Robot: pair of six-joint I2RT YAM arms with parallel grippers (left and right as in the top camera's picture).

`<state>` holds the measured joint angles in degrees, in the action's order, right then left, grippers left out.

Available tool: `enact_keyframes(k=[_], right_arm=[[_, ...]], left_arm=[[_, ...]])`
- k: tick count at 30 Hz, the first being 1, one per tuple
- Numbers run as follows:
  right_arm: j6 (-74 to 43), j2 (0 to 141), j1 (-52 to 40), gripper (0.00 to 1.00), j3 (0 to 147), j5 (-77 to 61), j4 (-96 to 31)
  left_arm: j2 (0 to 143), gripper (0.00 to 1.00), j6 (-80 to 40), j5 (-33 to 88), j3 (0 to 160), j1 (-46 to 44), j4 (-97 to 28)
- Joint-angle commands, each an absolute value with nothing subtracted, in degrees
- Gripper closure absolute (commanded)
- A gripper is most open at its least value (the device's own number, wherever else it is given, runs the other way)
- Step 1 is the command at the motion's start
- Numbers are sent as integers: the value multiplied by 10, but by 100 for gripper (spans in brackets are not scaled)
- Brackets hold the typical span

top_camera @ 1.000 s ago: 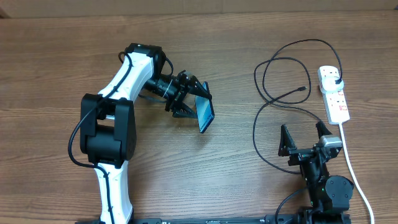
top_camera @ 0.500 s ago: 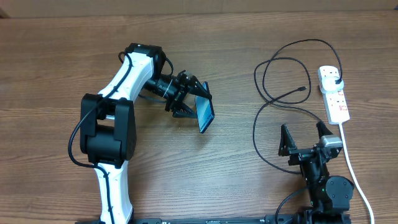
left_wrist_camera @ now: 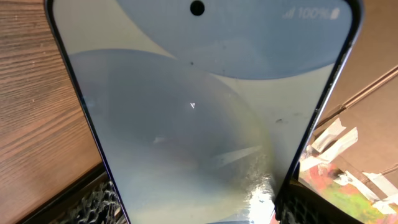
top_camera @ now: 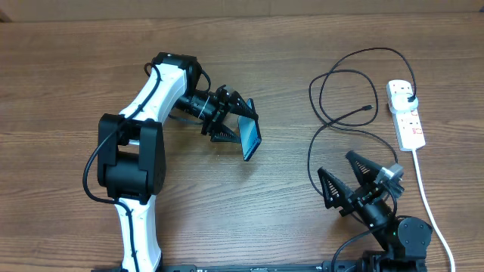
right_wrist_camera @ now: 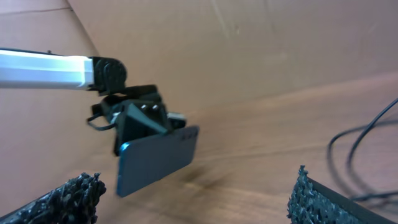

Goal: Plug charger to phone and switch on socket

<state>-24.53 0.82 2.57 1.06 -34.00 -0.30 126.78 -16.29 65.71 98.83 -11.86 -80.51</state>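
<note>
Centre of frame: my left tool (top_camera: 240,123) pinches the phone (top_camera: 250,138) raised on edge, presumably presenting its port; right tool (top_camera: 334,163), lower right, spread, empty.

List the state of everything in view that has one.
Slim black-edged smartphone: screen lit, held tilted above the wooden table.
White power strip: switch position unreadable.
Thin black charger cable: plugged into strip, connector tip loose on table.
Left end effector: shut on smartphone.
Right end effector: open, empty.

Even bright light — blurred right-wrist view
</note>
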Motion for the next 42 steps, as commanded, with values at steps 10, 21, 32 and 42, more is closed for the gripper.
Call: enact_keyframes(k=[10,21,32,42], right_arm=[[-332,143,25,0,233,-362,-142],[-357,432,-33,0,402,-597,-31],[-322,576,-280,1,403,-153,-32],[-388,683,-487,0,402,273,-45]], left_arm=[[1270,30,-169,691,1004,-116,-806],[1270,30,-167,690,1004,-116,-804],[1270,30,-167,689,1004,-116,-801],[1270,30,-167,689,1004,-116,-800]])
